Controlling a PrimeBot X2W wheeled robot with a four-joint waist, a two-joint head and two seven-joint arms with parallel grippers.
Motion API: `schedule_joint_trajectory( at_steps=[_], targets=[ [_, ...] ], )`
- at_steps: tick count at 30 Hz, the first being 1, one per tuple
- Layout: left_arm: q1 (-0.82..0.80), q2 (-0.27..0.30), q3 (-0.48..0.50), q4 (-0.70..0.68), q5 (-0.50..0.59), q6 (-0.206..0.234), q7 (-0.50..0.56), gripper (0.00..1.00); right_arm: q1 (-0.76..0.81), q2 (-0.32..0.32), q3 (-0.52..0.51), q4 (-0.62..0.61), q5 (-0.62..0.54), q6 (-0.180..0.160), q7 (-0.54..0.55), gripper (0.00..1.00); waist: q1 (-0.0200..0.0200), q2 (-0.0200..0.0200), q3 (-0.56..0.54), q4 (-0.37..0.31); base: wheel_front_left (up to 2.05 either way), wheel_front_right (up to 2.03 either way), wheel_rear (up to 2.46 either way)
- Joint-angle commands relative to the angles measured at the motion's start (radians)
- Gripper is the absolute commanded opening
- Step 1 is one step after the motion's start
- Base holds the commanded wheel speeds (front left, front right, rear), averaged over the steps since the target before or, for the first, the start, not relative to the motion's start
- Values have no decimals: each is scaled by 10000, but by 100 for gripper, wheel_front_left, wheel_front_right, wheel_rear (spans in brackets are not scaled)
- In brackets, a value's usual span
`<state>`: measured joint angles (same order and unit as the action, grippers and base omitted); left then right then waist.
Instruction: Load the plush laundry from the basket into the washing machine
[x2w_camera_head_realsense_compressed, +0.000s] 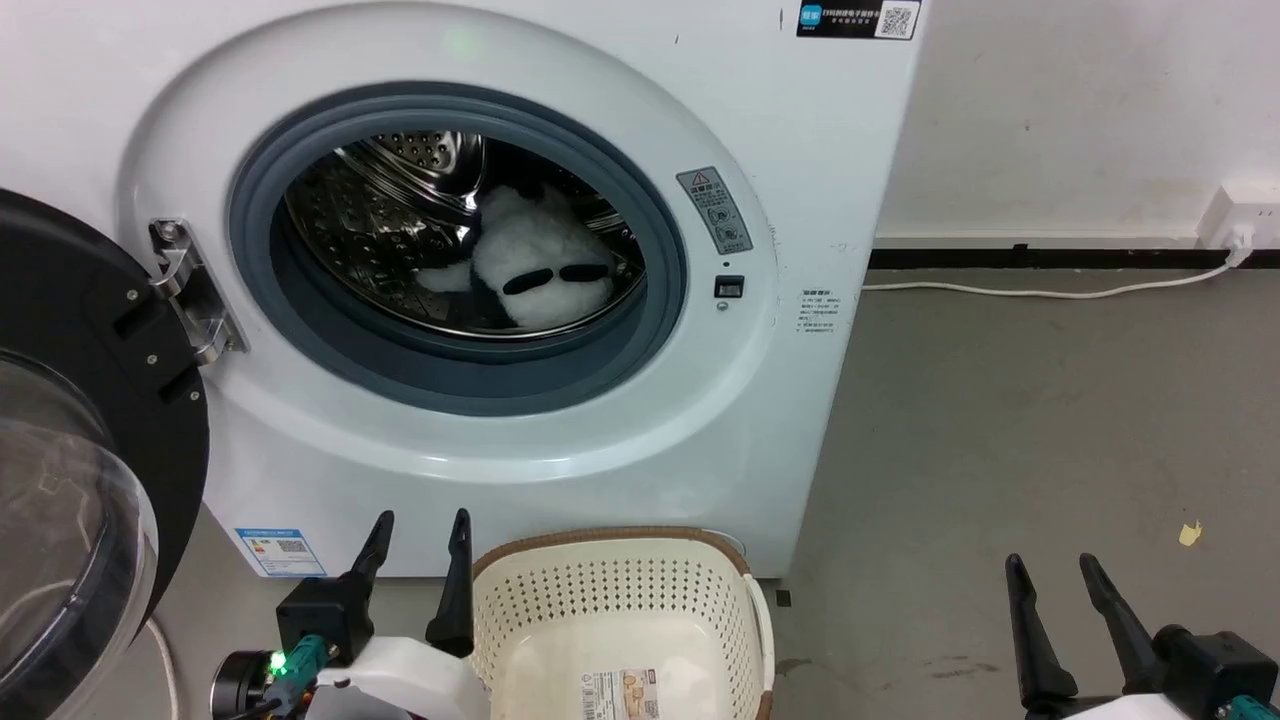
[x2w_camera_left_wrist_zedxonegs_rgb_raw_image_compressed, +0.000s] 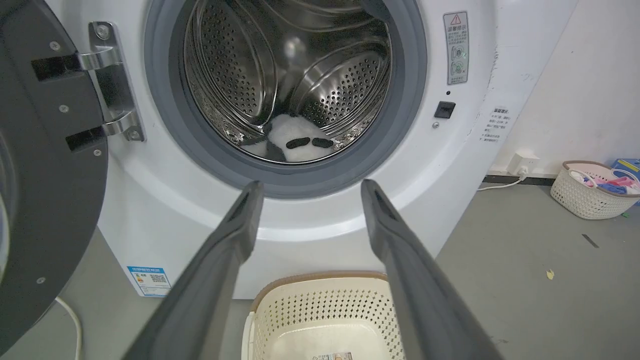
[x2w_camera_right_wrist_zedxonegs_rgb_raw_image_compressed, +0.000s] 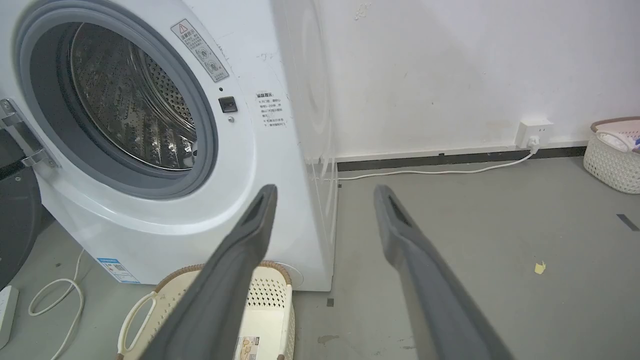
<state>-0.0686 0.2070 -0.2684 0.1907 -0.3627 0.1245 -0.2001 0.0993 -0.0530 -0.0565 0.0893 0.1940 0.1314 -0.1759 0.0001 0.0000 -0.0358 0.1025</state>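
The plush laundry (x2w_camera_head_realsense_compressed: 540, 262), fluffy white with black stripes, lies inside the steel drum of the washing machine (x2w_camera_head_realsense_compressed: 800, 150), whose black-rimmed glass door (x2w_camera_head_realsense_compressed: 70, 450) hangs wide to the left. From the left wrist view the plush laundry (x2w_camera_left_wrist_zedxonegs_rgb_raw_image_compressed: 300, 140) rests low in the drum. The cream basket (x2w_camera_head_realsense_compressed: 620, 620) stands on the floor before the machine, holding just a paper label on its bottom. My left gripper (x2w_camera_head_realsense_compressed: 422, 535) is open at the basket's left edge. My right gripper (x2w_camera_head_realsense_compressed: 1055, 575) is open over bare floor at lower right.
A white cable (x2w_camera_head_realsense_compressed: 1050, 290) runs along the floor to a wall socket (x2w_camera_head_realsense_compressed: 1240, 215) right of the washer. A second basket (x2w_camera_left_wrist_zedxonegs_rgb_raw_image_compressed: 592, 190) with coloured clothes stands by the wall far right. A cord loops on the floor (x2w_camera_right_wrist_zedxonegs_rgb_raw_image_compressed: 55, 295) beside the door.
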Motion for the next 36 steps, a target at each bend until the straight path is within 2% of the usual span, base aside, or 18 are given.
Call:
schedule_joint_trajectory(
  at_steps=[1,7,8,36],
  targets=[
    [-41,48,8,-26,22,51,-59,100,129,28,10,-43,32,-7,29,100,-1,0,6,8,0,0,0],
    [-89,33,-23,10,18,113,-106,100,57,28,27,-19,41,-7,49,100,-1,0,18,43,0,0,0],
    [-5,0,-31,15,-2,58,-36,0,-3,0,17,0,10,0,44,0,0,0,19,43,0,0,0],
    [123,-303,462,-338,668,-189,352,0,-190,4,114,-160,-352,-1,361,0,-1,0,82,-154,0,0,0]
  ],
)
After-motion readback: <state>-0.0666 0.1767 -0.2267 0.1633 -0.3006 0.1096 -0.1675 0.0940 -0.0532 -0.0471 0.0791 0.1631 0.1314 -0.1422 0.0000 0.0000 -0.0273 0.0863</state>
